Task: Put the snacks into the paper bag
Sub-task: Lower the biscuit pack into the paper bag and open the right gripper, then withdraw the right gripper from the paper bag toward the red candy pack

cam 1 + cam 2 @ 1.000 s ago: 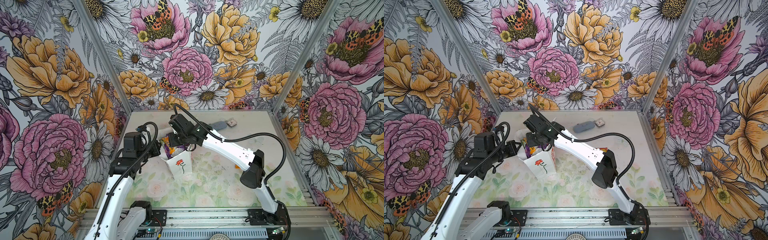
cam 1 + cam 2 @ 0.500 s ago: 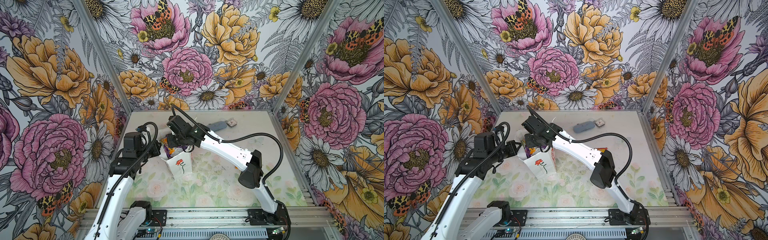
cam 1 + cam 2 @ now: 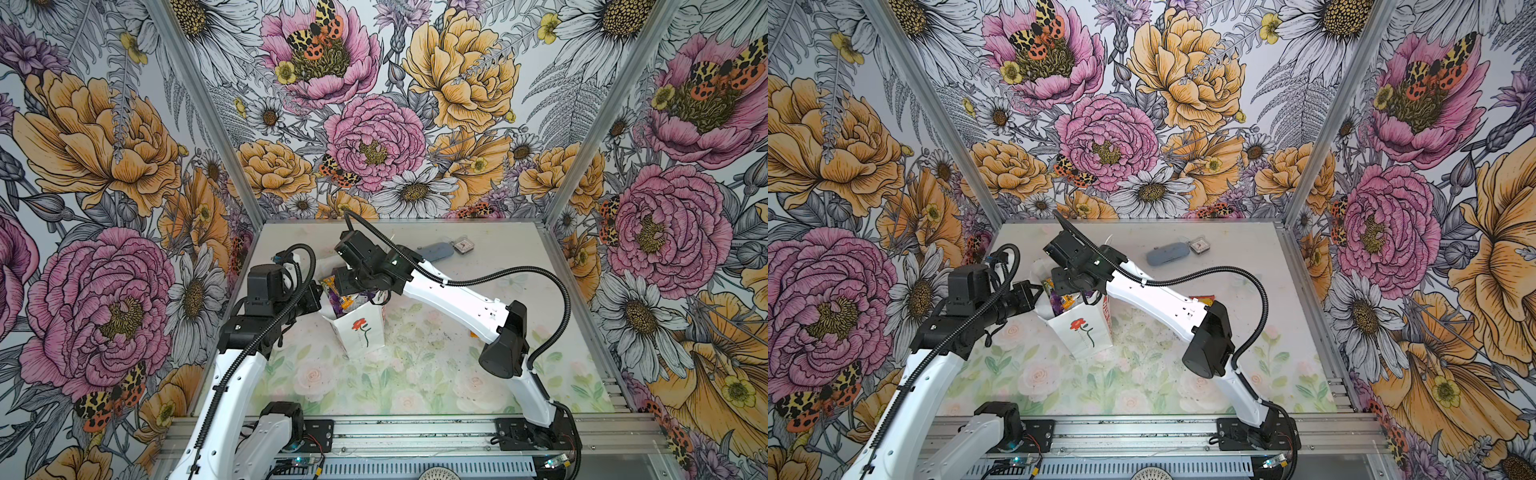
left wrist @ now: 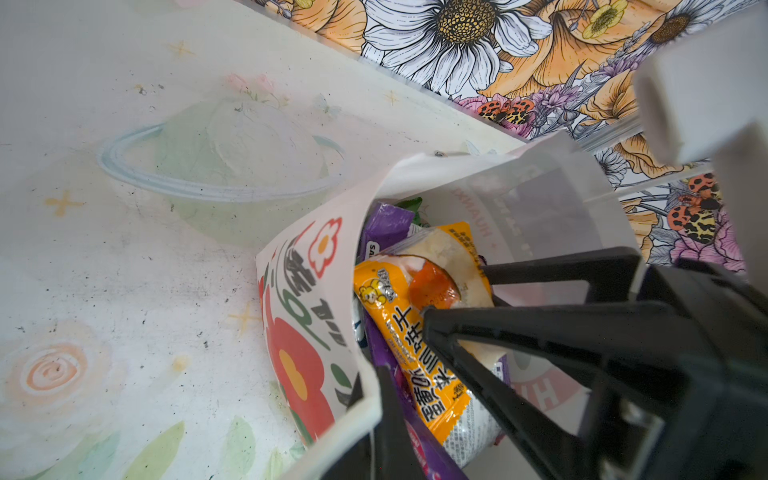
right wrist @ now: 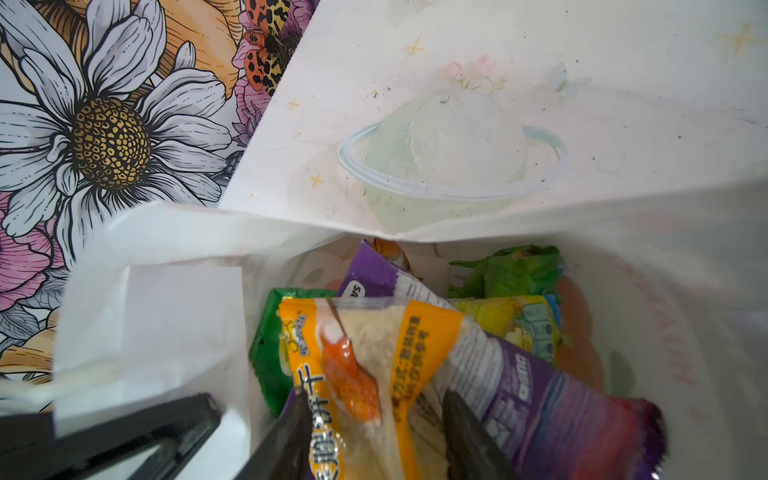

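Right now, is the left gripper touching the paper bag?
Touching. In the left wrist view the left gripper has its jaws shut on the rim of the paper bag, with the white paper pinched between them.

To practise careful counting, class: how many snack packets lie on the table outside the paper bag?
1: a red-and-yellow packet on the table, peeking out behind the right arm, right of the paper bag. The arms may hide more.

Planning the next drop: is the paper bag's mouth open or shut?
Open: the left gripper pinches the rim of the paper bag, and snacks show inside in both wrist views.
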Tool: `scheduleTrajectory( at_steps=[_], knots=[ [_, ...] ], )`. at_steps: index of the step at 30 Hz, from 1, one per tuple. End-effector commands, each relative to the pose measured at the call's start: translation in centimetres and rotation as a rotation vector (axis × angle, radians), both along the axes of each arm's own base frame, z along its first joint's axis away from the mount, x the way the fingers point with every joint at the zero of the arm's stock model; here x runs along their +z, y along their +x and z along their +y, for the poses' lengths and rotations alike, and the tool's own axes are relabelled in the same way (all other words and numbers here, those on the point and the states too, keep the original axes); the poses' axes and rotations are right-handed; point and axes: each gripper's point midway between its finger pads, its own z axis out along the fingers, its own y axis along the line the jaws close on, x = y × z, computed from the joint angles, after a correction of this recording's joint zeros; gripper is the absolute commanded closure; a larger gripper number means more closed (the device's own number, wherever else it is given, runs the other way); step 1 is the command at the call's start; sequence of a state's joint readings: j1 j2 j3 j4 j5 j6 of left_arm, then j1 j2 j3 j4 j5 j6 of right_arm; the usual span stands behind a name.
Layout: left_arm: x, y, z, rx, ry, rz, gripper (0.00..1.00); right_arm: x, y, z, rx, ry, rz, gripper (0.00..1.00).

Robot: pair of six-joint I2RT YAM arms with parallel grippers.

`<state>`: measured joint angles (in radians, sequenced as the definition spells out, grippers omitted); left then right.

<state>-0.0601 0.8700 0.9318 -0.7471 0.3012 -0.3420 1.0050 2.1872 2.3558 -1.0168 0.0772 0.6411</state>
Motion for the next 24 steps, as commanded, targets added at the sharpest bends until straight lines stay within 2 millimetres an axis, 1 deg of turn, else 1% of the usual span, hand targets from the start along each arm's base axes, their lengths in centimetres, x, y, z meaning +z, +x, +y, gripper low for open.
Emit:
scheduleTrajectory(
  at_steps=[1, 7, 11, 16, 21, 24],
  knots=[
    [3.4, 0.9, 0.1, 0.003, -0.018, -0.146, 0.96, 5.0, -0.3, -1.5, -0.014, 0.044, -0.089, 0.44],
    [3.5, 0.9, 0.1, 0.003, -0.017, -0.146, 0.96, 7.0, -0.6, -2.3, -0.023, 0.070, -0.114, 0.38],
    [3.5, 0.9, 0.1, 0.002, -0.017, -0.147, 0.96, 9.8, -0.7, -3.1, -0.041, 0.115, -0.154, 0.35],
    [3.5, 0.9, 0.1, 0.003, -0.017, -0.147, 0.96, 13.0, -1.5, -3.9, -0.029, 0.170, -0.190, 0.34],
    [3.5, 0.9, 0.1, 0.002, -0.017, -0.147, 0.96, 15.1, -2.3, -5.4, -0.024, 0.191, -0.221, 0.34],
    [3.5, 0.9, 0.2, 0.004, -0.014, -0.150, 0.96, 16.4, -3.4, -5.6, 0.039, 0.214, -0.238, 0.34]
  ],
)
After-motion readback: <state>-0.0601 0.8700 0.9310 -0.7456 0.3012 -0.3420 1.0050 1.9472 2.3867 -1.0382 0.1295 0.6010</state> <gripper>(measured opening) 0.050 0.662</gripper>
